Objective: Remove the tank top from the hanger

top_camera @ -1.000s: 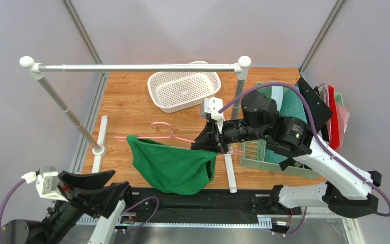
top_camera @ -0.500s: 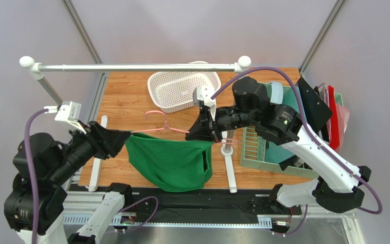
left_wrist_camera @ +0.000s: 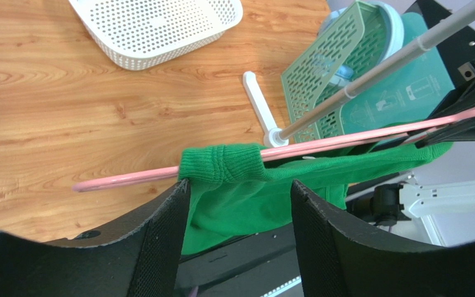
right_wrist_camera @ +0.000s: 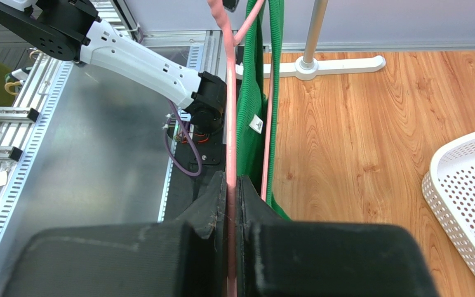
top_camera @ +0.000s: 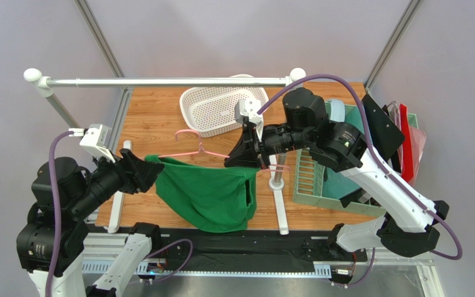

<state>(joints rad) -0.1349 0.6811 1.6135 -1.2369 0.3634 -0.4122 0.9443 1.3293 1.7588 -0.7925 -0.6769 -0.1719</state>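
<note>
Tank top (top_camera: 212, 195): bright green, soft, sleeveless. It sits mid-frame in the top view, draped on the hanger (top_camera: 190, 153) and sagging in a pouch below the wire, over the lower part of the wooden table (top_camera: 153, 127). In the left wrist view its ribbed shoulder strap (left_wrist_camera: 221, 162) wraps over the pink wire just left of centre, and the rest of the cloth trails to the right under the wire.

Hanger: thin pink wire, with its hook curving toward the upper part of the top view. It runs across the left wrist frame (left_wrist_camera: 128, 179) from lower left to upper right. Its bare end sticks out left of the strap.

Right gripper (top_camera: 241, 158): clenched on the hanger's right end. In its own camera the wire (right_wrist_camera: 229, 124) is pinched between the two black fingers (right_wrist_camera: 230, 185), with the green fabric (right_wrist_camera: 249, 111) hanging just right of it.

Left gripper (top_camera: 144, 173): released, at the left edge of the garment. In the wrist view (left_wrist_camera: 239, 185) the jaws stand wide apart, one on either side of the strap (whether they touch the cloth cannot be told).

White perforated basket (top_camera: 224, 110): above centre in the top view, on the table.

Silver rail (top_camera: 165, 81): horizontal across the upper frame.

Pale green slotted rack (top_camera: 311, 179): right of centre, beside the rail's upright post (top_camera: 275, 176).
</note>
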